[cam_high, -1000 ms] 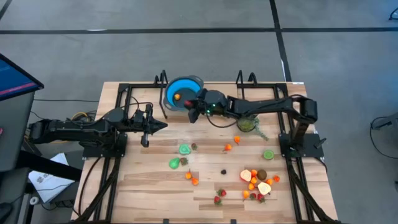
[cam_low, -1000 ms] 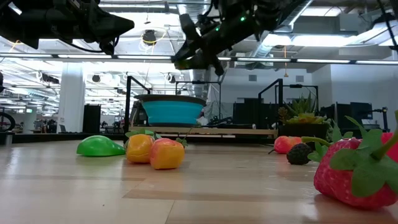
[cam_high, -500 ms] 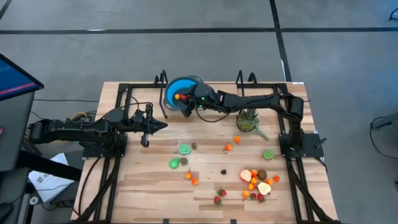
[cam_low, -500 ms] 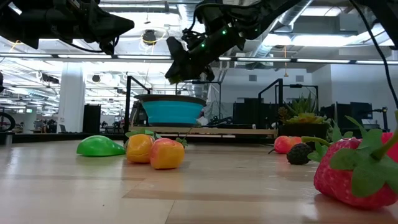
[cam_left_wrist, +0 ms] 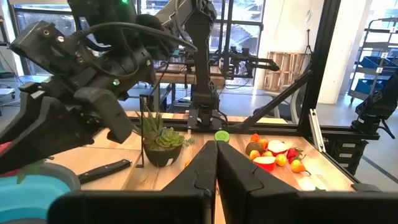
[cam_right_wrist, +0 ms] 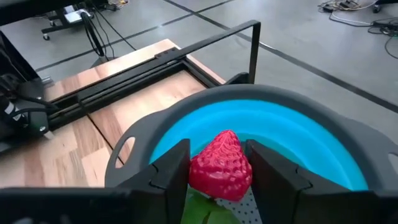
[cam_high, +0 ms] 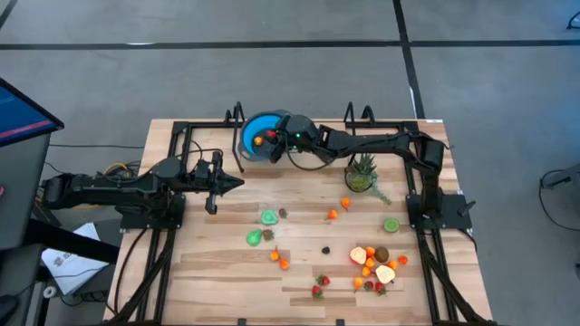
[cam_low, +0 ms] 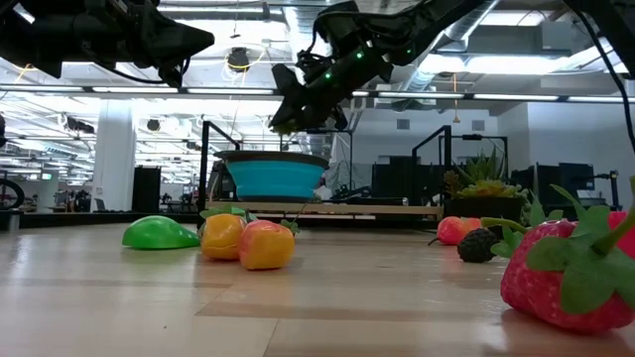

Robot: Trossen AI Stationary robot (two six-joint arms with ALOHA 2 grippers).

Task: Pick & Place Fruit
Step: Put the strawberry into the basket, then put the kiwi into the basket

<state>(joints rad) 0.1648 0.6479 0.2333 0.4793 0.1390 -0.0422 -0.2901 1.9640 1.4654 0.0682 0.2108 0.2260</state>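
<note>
One red strawberry [cam_right_wrist: 221,165] between right gripper [cam_right_wrist: 217,171] fingers, over blue bowl [cam_right_wrist: 298,134]; contact hard to judge. Left gripper [cam_left_wrist: 216,158] shut, empty.

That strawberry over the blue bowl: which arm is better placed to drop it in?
The right. Its end effector has the strawberry between its fingers directly above the blue bowl. The left end effector waits shut, off to the side.

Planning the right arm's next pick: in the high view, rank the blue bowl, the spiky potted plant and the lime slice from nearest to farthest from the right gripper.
1. Blue bowl, directly under the right gripper.
2. Spiky potted plant, mid-table toward the right.
3. Lime slice, near the right arm's base.
</note>
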